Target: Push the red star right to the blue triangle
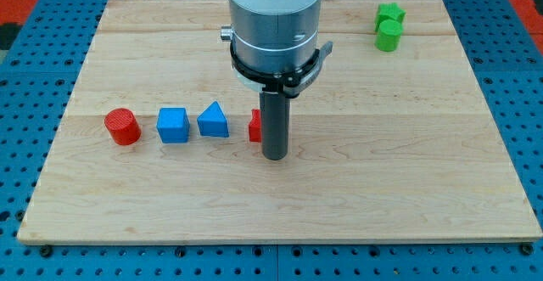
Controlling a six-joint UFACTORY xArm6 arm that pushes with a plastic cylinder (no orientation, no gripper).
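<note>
My tip is sitting at 5 o'clock of the red star, touching it and hiding most of it. The star is lying just at 3 o'clock of the blue triangle. There is no gripper.

You have a light wooden board resting on a blue perforated base that frames it on all sides. Out toward nine o'clock you can see a red cylinder standing upright, and just beside it on its three o'clock side a blue cube, the two close but apart. Up toward two o'clock, near the board's far edge, you have two green blocks: a green star-like block and, touching it at its six o'clock, a green cylinder.
</note>
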